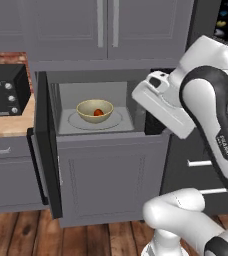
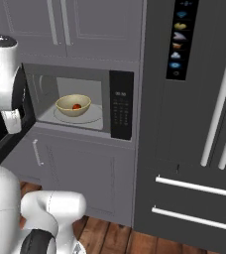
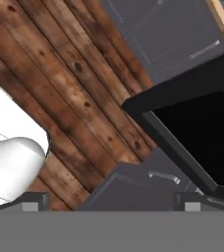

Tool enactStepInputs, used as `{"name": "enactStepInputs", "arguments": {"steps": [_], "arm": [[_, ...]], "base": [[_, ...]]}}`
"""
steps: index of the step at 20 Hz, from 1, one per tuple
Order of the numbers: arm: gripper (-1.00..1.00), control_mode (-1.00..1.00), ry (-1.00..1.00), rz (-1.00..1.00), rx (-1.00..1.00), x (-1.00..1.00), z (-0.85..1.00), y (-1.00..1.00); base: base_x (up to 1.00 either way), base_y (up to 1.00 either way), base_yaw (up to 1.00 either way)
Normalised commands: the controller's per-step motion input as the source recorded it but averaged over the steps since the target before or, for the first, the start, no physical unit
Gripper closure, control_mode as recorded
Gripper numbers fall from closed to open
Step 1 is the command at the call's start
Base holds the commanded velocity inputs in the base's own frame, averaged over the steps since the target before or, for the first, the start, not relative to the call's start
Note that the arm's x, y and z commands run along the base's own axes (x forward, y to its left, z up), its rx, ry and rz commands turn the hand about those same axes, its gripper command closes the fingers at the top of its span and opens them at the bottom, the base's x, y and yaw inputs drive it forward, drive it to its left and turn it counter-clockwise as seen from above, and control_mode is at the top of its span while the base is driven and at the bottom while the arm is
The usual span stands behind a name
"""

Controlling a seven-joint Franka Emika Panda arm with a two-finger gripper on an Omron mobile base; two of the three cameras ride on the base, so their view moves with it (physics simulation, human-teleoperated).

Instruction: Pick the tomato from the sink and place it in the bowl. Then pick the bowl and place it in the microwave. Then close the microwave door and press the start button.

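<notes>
Left base view. The microwave [image 1: 98, 107] is standing open, its cavity sitting at about 10 o'clock from frame centre. The bowl [image 1: 94, 110] is resting on the round turntable plate [image 1: 117, 121] inside, and the tomato [image 1: 99, 112] is lying in the bowl. The microwave door [image 1: 44, 145] is swinging fully out toward the camera at 9 o'clock, seen nearly edge-on. A black toaster oven [image 1: 5, 90] is sitting on the wooden counter [image 1: 8, 125] at far 9 o'clock. The arm's wrist is hanging in front of the cavity's right side at 2 o'clock; the fingers are hidden, so whether they are parted or closed cannot be told here.

Right base view. The bowl [image 2: 73, 105] with the tomato [image 2: 76, 106] is showing inside the cavity at 10 o'clock. The black keypad panel [image 2: 121, 104] is standing just right of the cavity, and a tall dark refrigerator [image 2: 194, 119] is occupying the 3 o'clock side.

Hand view. The camera is looking down at the wooden floor [image 3: 60, 93]; the door's dark window [image 3: 202, 133] is crossing at 3 o'clock. The gripper [image 3: 109, 204] tips are barely rising at 6 o'clock, nothing showing between them; they are wide open.

Progress, judged: tomato in bowl and bowl in microwave appear done. Closing the door and pressing start are remaining.
</notes>
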Motion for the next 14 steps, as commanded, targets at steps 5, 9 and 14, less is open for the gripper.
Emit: {"name": "enactStepInputs", "arguments": {"steps": [5,9,14], "arm": [[-1.0,-1.0,-0.21,0.06,0.0,-1.0,0.19,0.07],[-1.0,-1.0,-0.2,0.04,0.0,-1.0,0.4,0.0],[-1.0,-1.0,-0.1,0.04,0.0,-1.0,0.16,0.27]], "base": [[0.0,0.0,0.0],[0.0,0.0,0.0],[0.0,0.0,0.0]]}}
